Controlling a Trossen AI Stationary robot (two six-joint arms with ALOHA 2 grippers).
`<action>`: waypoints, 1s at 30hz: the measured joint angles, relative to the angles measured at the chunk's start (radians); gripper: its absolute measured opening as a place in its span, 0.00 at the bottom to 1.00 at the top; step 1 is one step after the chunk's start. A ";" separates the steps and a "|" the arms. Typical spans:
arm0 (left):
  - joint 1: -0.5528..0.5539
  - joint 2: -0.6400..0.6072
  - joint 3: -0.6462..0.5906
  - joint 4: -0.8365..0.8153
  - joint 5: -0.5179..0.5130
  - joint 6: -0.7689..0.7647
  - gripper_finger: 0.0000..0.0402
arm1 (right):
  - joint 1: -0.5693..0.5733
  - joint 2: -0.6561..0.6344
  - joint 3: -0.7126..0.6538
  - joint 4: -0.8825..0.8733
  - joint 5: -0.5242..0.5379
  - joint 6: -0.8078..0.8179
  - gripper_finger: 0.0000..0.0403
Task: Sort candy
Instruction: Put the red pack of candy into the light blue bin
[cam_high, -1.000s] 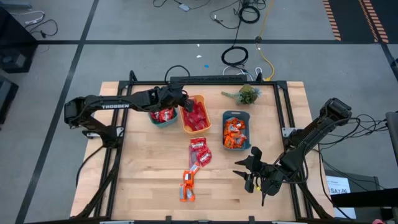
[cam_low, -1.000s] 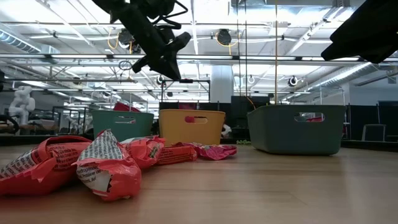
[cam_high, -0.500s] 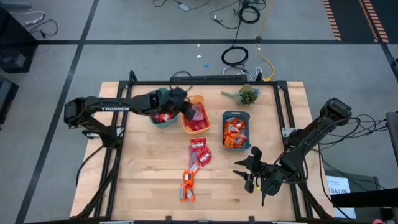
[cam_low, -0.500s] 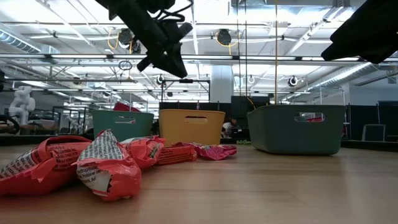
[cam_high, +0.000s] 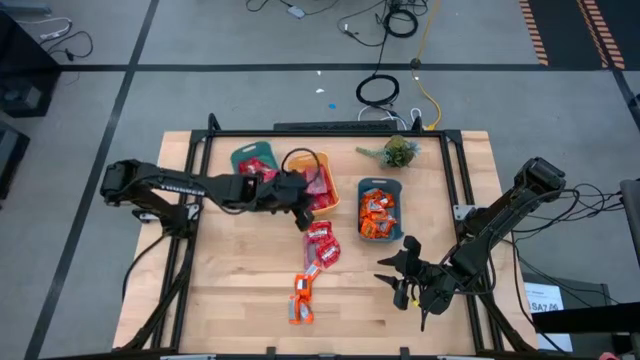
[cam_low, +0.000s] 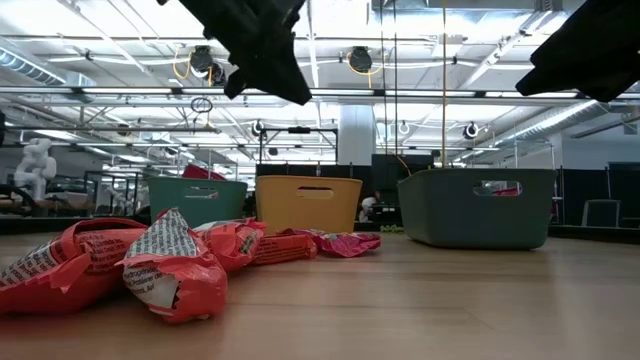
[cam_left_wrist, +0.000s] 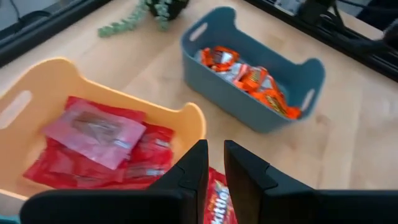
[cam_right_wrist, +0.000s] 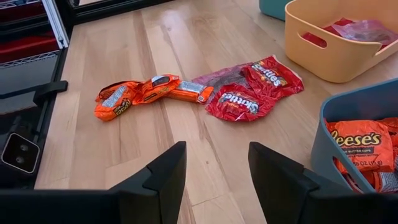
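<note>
On the table stand three bins (cam_high: 378, 209), the nearly closed, empty left gripper (cam_high: 303, 214) above loose candy (cam_high: 321, 243); the right wrist view shows the right gripper (cam_right_wrist: 214, 163) open.

The candy is small flat wrapped packets, sorted partly into bins and partly loose on the wooden counter (cam_high: 240, 290). Shiny red packets (cam_left_wrist: 134, 163) lie flat in a heap inside the pale orange plastic bin (cam_left_wrist: 186, 115), with one larger pale pink-mauve packet (cam_left_wrist: 102, 132) lying on top of them. Orange wrapped packets (cam_high: 377, 213) fill the blue-grey plastic bin (cam_high: 362, 186) at 3 o'clock from the orange bin. More red packets (cam_high: 257, 167) sit in the teal plastic bin (cam_high: 238, 155) at 9 o'clock from it. Loose red packets (cam_high: 322, 243) lie flat near the counter's centre, at 6 o'clock from the orange bin; just beyond them, toward 7 o'clock, a short row of loose orange packets (cam_high: 301, 297) lies crumpled.
</note>
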 joint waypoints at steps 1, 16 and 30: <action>-0.012 0.000 0.000 0.000 0.000 0.000 0.15 | 0.000 0.000 0.000 0.001 0.000 0.000 0.41; -0.127 0.003 -0.005 -0.002 -0.007 0.026 0.15 | 0.000 0.000 0.000 0.016 0.000 0.000 0.41; -0.212 0.270 -0.006 0.172 -0.009 0.028 0.35 | 0.000 0.000 0.000 0.025 -0.001 -0.003 0.41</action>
